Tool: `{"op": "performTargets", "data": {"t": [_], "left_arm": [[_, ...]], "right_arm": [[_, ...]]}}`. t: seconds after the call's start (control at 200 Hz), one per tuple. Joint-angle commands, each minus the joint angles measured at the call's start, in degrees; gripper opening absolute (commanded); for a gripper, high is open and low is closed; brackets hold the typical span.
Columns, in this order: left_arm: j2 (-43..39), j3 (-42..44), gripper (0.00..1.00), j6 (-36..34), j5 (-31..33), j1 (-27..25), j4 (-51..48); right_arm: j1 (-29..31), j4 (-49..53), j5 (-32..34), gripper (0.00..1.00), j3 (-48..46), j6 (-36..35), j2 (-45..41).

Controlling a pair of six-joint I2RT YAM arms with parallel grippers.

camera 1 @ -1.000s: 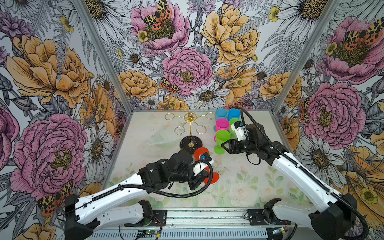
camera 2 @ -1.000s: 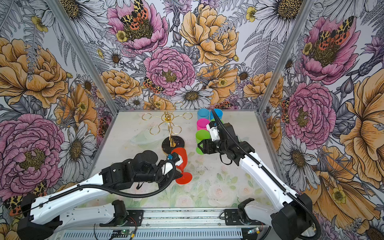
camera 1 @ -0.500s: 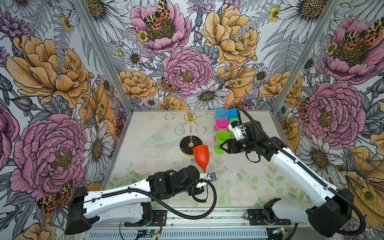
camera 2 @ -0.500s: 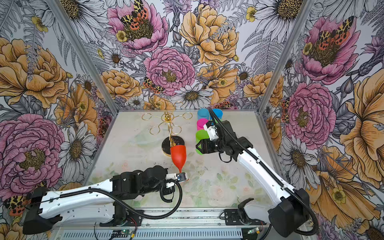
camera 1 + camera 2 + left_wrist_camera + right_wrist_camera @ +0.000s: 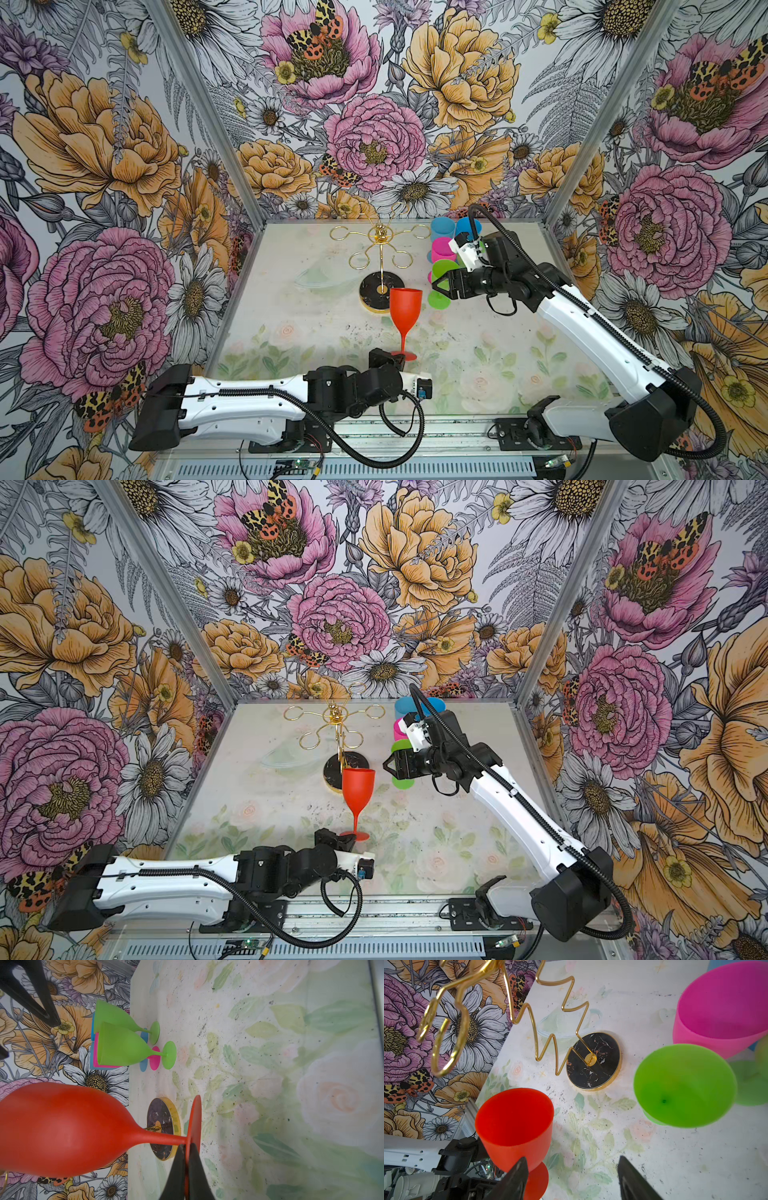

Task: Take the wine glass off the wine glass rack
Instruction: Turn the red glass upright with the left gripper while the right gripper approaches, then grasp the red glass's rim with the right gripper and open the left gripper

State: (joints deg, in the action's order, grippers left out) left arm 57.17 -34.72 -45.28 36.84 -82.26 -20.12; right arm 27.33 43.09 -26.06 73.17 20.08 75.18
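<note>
The red wine glass (image 5: 405, 305) (image 5: 357, 785) is held tilted in the air in front of the wine glass rack, free of its arms. My left gripper (image 5: 395, 358) (image 5: 188, 1147) is shut on the rim of its round foot (image 5: 195, 1120), well above the table. The foot does not touch the table. The wine glass rack (image 5: 380, 239) (image 5: 336, 719) is thin gold wire on a black disc base (image 5: 593, 1061) (image 5: 163, 1128), and its loops hold nothing. My right gripper (image 5: 438, 286) (image 5: 573, 1159) hangs open to the right of the rack, with nothing between its fingers.
A cluster of upright glasses stands at the back right behind my right gripper: green (image 5: 444, 270) (image 5: 685, 1086), pink (image 5: 442, 249) (image 5: 722, 1007) and blue (image 5: 442, 228). Flowered walls close the table on three sides.
The red glass has tipped with its rim toward the back and come lower. My left arm has lowered with it. The right arm has barely moved.
</note>
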Motion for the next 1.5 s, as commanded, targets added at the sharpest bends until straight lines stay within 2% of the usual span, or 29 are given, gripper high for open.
{"op": "performTargets", "data": {"t": [0.0, 0.185, 0.646, 0.971, 1.211, 1.496], "left_arm": [[-1.6, 1.8, 0.0, -6.8, 6.9, -0.9, 7.5], [-0.6, 5.9, 0.0, -15.2, 11.2, -2.4, 14.1], [0.3, 8.7, 0.0, -19.6, 15.0, -3.2, 18.1], [2.6, 10.7, 0.0, -27.0, 19.1, -3.3, 25.2], [2.6, 11.2, 0.0, -29.4, 20.4, -3.3, 26.9], [2.6, 12.4, 0.0, -30.9, 21.6, -3.3, 29.6]], "right_arm": [[0.6, 0.2, -2.9, 0.69, 2.7, -0.6, 1.3], [1.3, 0.2, -5.7, 0.69, 4.4, -0.9, 3.1], [2.6, 0.1, -10.1, 0.67, 5.4, -0.5, 5.5], [2.7, 0.2, -13.2, 0.58, 5.4, -0.2, 7.0], [2.6, 0.2, -14.7, 0.5, 5.6, 0.0, 7.9], [2.6, 0.2, -16.7, 0.28, 5.7, -0.3, 8.7]]}}
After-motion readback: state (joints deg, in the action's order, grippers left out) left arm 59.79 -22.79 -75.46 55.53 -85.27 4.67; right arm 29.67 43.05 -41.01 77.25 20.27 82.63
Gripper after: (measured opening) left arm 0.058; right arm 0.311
